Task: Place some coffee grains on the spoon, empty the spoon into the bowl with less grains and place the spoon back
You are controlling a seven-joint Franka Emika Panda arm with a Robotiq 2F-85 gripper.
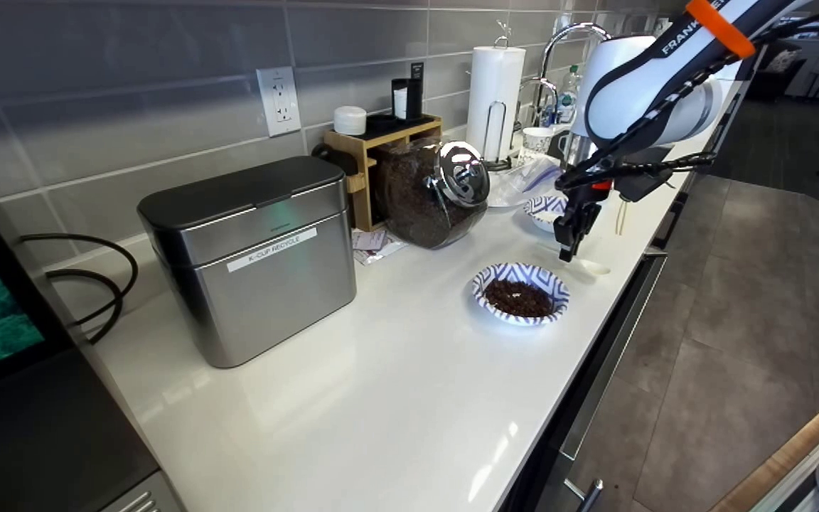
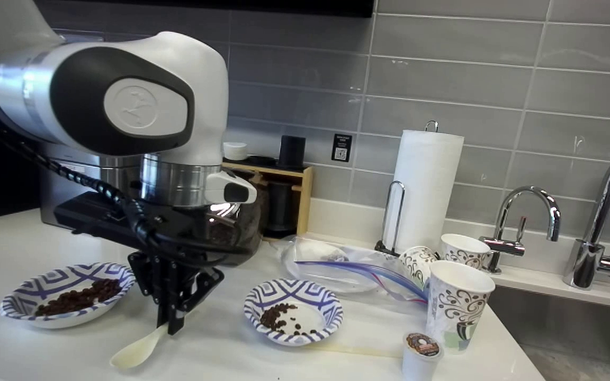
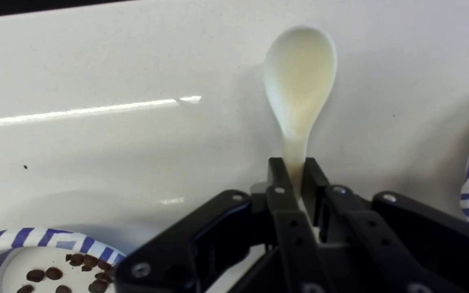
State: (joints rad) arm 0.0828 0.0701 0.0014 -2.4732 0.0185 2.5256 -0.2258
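My gripper is shut on the handle of a cream-white spoon. The spoon's bowl points away from the fingers and holds no grains. In both exterior views the gripper is low over the counter with the spoon; I cannot tell whether the spoon touches it. The bowl with less grains has a few coffee grains and a pale bottom; it also shows in the wrist view. The fuller blue-patterned bowl holds a dark mass of grains.
A K-cup bin and a glass jar stand by the wall. A plastic bag, paper cups, a small pod and a paper towel roll stand near the sink. The counter's front edge is close to the spoon.
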